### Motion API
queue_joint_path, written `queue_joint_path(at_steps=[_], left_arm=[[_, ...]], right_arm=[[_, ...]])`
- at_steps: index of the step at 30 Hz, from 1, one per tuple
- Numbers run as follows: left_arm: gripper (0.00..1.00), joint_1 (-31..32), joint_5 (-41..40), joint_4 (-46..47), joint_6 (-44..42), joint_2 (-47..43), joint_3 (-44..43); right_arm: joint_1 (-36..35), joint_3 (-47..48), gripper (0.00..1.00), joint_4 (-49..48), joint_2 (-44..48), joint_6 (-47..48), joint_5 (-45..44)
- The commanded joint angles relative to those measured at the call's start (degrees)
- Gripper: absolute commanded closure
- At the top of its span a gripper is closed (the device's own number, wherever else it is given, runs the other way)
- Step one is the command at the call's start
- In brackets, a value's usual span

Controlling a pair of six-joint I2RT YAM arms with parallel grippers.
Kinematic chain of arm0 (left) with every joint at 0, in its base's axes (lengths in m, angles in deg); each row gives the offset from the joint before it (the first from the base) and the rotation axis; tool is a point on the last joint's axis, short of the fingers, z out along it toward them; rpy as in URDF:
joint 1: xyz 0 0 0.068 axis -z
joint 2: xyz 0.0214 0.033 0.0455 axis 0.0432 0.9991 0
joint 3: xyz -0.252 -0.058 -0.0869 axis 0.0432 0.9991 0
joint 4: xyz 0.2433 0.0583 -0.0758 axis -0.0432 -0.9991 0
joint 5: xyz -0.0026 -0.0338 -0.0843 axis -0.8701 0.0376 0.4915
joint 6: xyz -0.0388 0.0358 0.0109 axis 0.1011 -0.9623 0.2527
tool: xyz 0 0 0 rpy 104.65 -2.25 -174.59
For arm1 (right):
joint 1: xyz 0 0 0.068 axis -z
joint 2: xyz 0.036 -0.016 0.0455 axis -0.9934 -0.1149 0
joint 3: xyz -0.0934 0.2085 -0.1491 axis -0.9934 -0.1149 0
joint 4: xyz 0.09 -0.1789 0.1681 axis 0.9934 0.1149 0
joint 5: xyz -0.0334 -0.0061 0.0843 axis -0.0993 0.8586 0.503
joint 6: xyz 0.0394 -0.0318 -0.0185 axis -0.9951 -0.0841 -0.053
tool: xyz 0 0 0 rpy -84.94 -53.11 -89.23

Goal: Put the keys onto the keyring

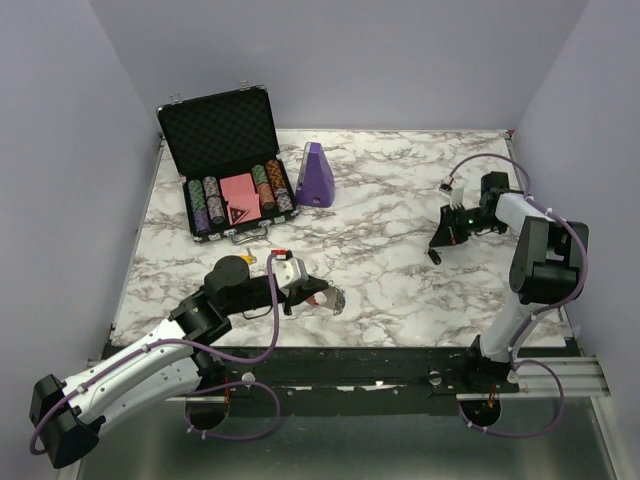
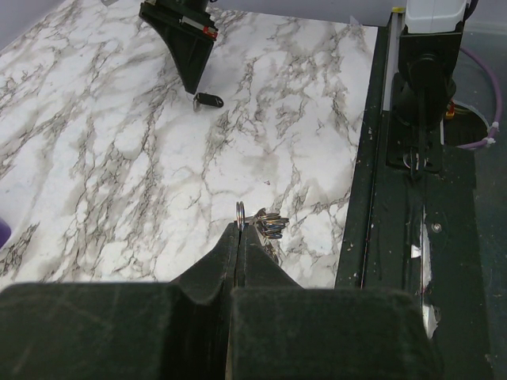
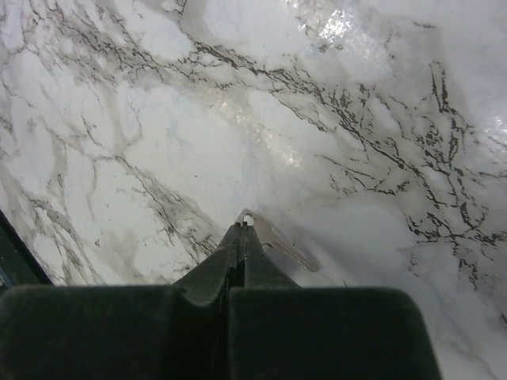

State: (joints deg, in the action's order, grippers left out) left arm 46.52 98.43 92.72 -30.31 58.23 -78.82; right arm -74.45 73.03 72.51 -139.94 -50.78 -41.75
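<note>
Both claws are pressed together: the left claw [image 2: 240, 228] is clamped on the keyring [image 2: 240, 210], raised near the front edge with keys [image 2: 271, 226] bunched against it, and the right claw [image 3: 244, 227], well apart, is clamped on a key [image 3: 283, 247]. That key is best carried across and threaded onto the ring's split while the ring is held steady. Lilac walls [image 1: 380, 60] are seen round the glossy marbled table [image 1: 400, 290].

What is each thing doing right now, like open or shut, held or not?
left gripper: shut on the keyring.
keyring: held at the left gripper's tip.
bunch of keys: clustered beside that tip.
right gripper: shut on the single key.
single key: held, head poking out.
chip case: open, lid up.
purple wedge: standing upright.
</note>
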Motion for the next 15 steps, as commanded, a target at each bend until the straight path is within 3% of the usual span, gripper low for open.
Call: queue_joint_path(at_steps=[1,9,15], left_arm=[[1.0,0.14,0.28,0.83,-0.62,-0.68,-1.19],[1.0,0.14,0.28,0.83,-0.62,-0.6,-1.11],[1.0,0.23,0.36,0.74,-0.62,-0.51,-1.19]], right_arm=[[-0.25,0.03,1.0,-1.0,3.26,2.56,-2.44],[-2.27,2.06,1.0,0.14,-0.35,1.86,-13.78],[-4.03,2.05,1.0,-1.18,-1.14,0.01,-17.22]])
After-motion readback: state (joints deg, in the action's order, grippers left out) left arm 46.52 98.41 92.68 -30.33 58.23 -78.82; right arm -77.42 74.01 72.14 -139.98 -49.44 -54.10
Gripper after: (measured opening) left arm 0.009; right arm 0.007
